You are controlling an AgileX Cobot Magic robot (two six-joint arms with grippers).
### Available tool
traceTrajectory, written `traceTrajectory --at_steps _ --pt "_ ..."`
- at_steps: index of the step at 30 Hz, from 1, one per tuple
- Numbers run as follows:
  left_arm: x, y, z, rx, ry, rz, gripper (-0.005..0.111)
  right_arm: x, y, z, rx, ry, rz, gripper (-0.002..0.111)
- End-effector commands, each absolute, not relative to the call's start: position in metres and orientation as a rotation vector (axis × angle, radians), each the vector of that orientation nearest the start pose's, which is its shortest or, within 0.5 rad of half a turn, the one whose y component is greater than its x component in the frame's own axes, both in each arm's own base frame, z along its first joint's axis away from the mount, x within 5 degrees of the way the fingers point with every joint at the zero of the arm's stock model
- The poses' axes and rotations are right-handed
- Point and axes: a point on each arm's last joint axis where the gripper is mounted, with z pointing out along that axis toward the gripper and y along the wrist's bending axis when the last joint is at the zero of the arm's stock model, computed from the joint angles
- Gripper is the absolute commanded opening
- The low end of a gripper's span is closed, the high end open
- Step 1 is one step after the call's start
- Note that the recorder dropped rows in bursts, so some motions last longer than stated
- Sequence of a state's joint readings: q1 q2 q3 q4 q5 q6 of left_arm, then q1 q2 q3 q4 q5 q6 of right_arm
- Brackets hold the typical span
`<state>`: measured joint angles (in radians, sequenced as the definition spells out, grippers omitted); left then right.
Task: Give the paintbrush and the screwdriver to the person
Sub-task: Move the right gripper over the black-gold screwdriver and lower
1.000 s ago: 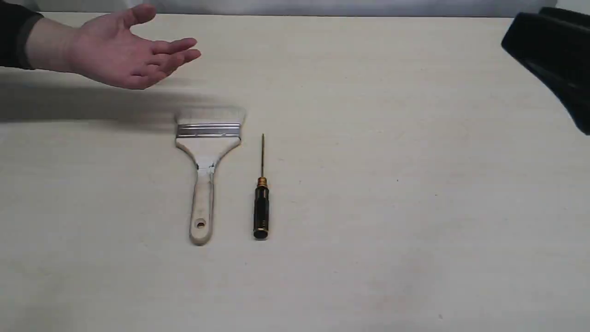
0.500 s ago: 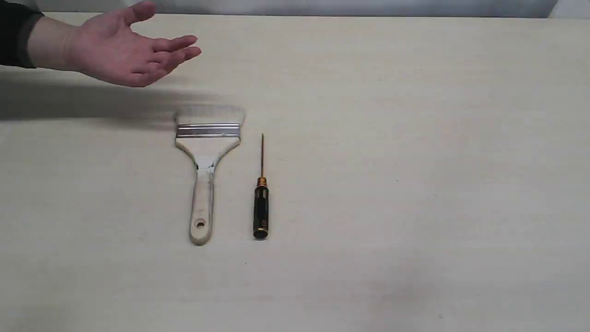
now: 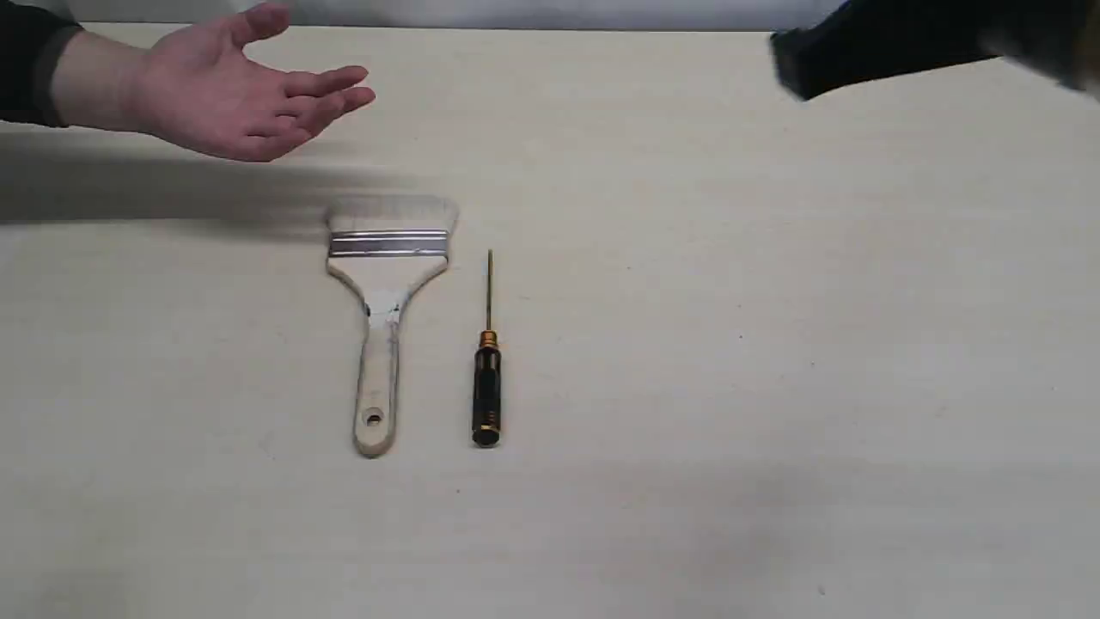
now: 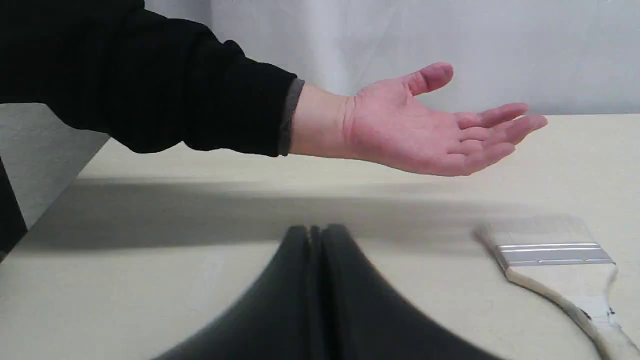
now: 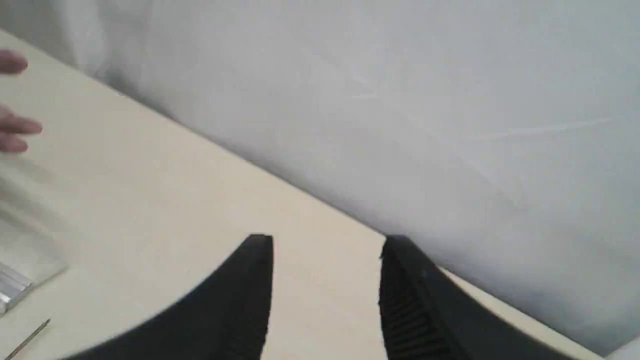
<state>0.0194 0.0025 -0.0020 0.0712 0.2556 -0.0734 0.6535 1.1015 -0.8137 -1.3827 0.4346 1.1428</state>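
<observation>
The paintbrush (image 3: pixel 382 327) lies flat on the table, bristles toward the far edge and handle toward the near side. Just right of it lies the screwdriver (image 3: pixel 486 378), parallel, shaft pointing away. The person's open hand (image 3: pixel 232 94) hovers palm up at the far left, beyond the brush. My right gripper (image 3: pixel 795 64) is a dark blur high at the far right, well away from both tools; the right wrist view shows it (image 5: pixel 325 245) open and empty. The left gripper (image 4: pixel 315 232) is shut with nothing in it, well above the table on the near side of the hand (image 4: pixel 420 130), the brush (image 4: pixel 550 255) off to one side.
The pale table (image 3: pixel 773 344) has a grey backdrop (image 3: pixel 516 10) along its far edge. The hand's shadow (image 3: pixel 172 193) falls across the table up to the brush's bristles. The left arm does not show in the exterior view.
The right arm left the exterior view at the right edge, then came back in at the top right, reaching further left. Hand, brush and screwdriver stay where they were.
</observation>
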Motion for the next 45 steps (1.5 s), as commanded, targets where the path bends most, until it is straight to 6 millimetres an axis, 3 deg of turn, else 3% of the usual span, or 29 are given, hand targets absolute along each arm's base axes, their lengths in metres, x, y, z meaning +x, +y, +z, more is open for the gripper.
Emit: traceTrajectory --at_steps 1,5,11,17,19,28,37,45 --pt "0.055 0.002 0.191 -0.030 1.733 0.016 0.000 0.216 0.148 0.321 -0.555 1.835 -0.040 0.039" --pt "0.055 0.002 0.191 -0.030 1.733 0.016 0.000 0.224 0.185 0.299 -0.534 1.967 0.152 0.039" --pt "0.055 0.002 0.191 -0.030 1.731 0.016 0.000 0.248 0.217 0.270 -0.592 2.175 0.123 0.039" --pt "0.055 0.002 0.191 -0.028 1.731 0.019 0.000 0.266 0.244 0.255 -0.661 2.374 0.121 0.058" --pt "0.055 0.002 0.191 -0.028 1.731 0.019 0.000 0.273 0.251 0.254 -0.637 2.412 0.107 0.058" --pt "0.055 0.002 0.191 -0.028 1.731 0.019 0.000 0.294 0.267 0.243 -0.567 2.570 0.000 0.055" --pt "0.055 0.002 0.191 -0.028 1.731 0.019 0.000 0.313 0.268 0.183 -0.488 2.846 0.166 0.055" --pt "0.055 0.002 0.190 -0.031 1.735 0.016 0.000 0.318 0.279 0.160 -0.515 2.823 0.214 0.055"
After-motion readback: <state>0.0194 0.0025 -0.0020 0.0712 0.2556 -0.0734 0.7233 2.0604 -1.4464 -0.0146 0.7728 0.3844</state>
